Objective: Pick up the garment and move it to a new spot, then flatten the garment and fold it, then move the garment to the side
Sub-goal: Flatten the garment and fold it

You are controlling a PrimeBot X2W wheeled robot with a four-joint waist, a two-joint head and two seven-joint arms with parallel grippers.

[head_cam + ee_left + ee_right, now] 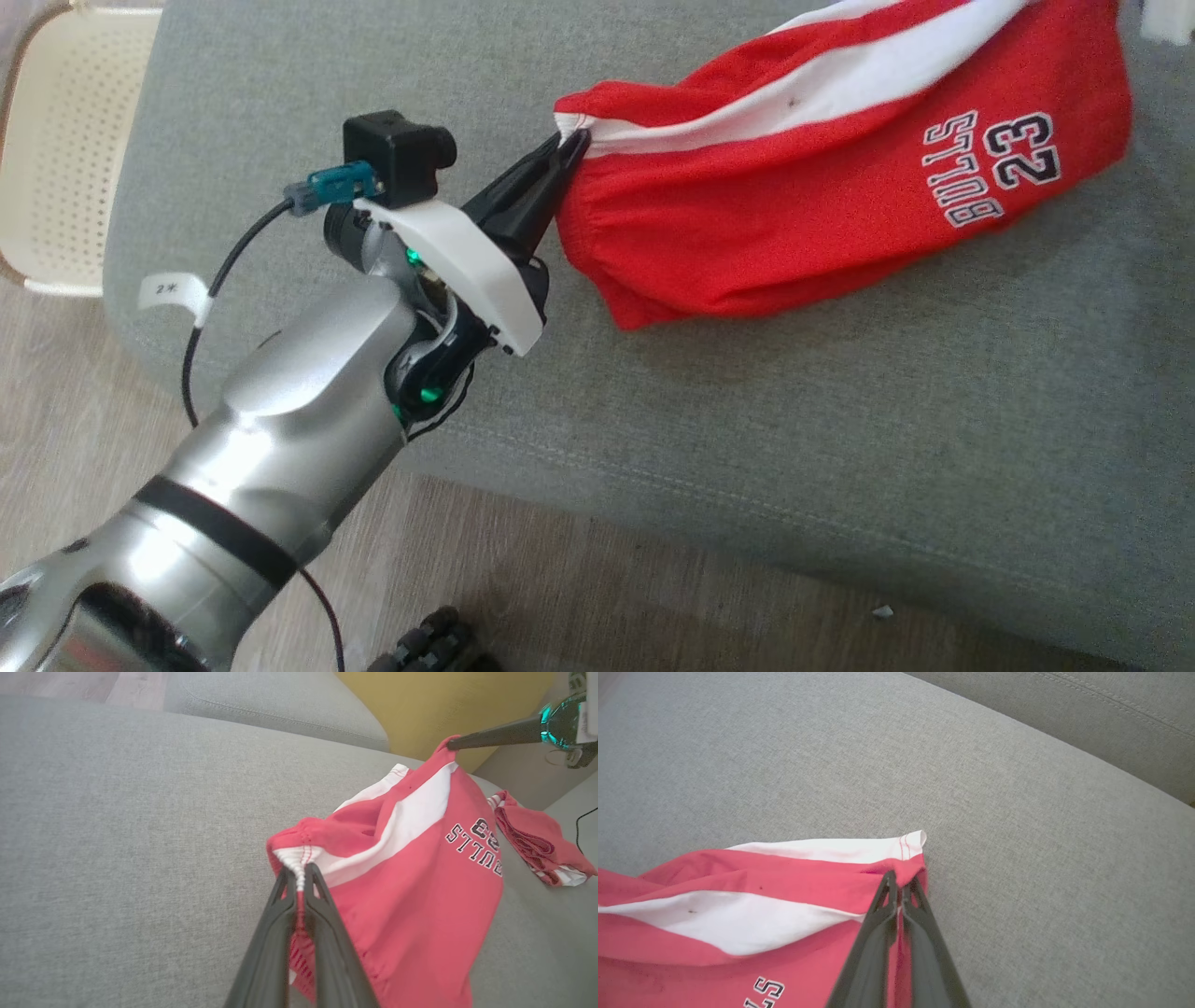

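Red cloth with a broad white stripe makes up the garment [840, 215], a pair of sports shorts printed "BULLS 23". It is stretched between the two grippers over a grey upholstered seat [840, 448]. In the head view it runs from the centre of the picture to the upper right, with the lettering turned sideways.

The left gripper [571, 142] has its fingers clenched on the gathered red-and-white corner at the garment's left end, with the cloth bunched between the tips. The right gripper [899, 881] has its fingers pinched together on a red fold at the opposite corner, just beside a white stitched hem.

Both held corners are raised and the cloth sags between them. Its lower edge appears to rest on the seat, though the contact is hard to judge.

A second red garment [537, 844] lies folded on the seat, apart from the held one. A yellow surface [444, 704] rises behind the seat in the left wrist view. A cream perforated basket [65, 140] stands on the wooden floor [93, 448] beside the seat's left edge.
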